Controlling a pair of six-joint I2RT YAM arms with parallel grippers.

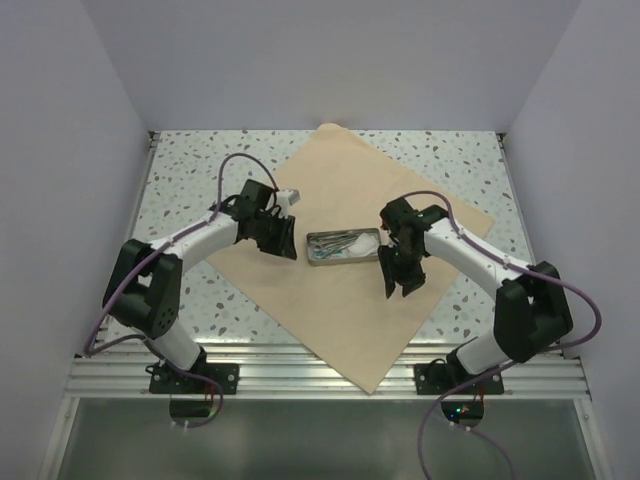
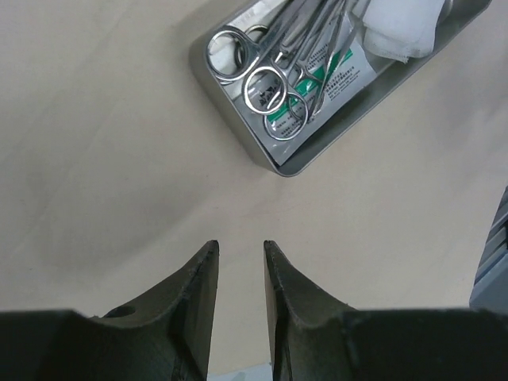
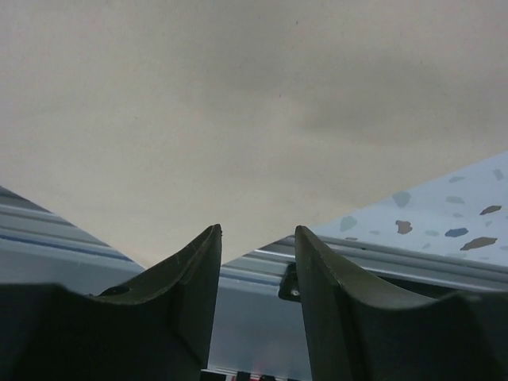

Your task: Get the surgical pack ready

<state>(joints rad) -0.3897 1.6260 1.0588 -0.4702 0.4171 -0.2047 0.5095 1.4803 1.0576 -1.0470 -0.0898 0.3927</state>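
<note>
Tray (image 2: 242, 127) lies ahead of left fingers (image 2: 194, 302), apart.

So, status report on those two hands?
Left hand open, empty; right hand same. Small silver rectangular metal tray, holding steel scissor-handled instruments and white gauze, on tan paper sheet, unfolded. Nothing in the way.

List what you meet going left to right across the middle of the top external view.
left gripper → metal tray → right gripper. The tan wrap sheet lies under all three, so it has no single place in the order.
</note>
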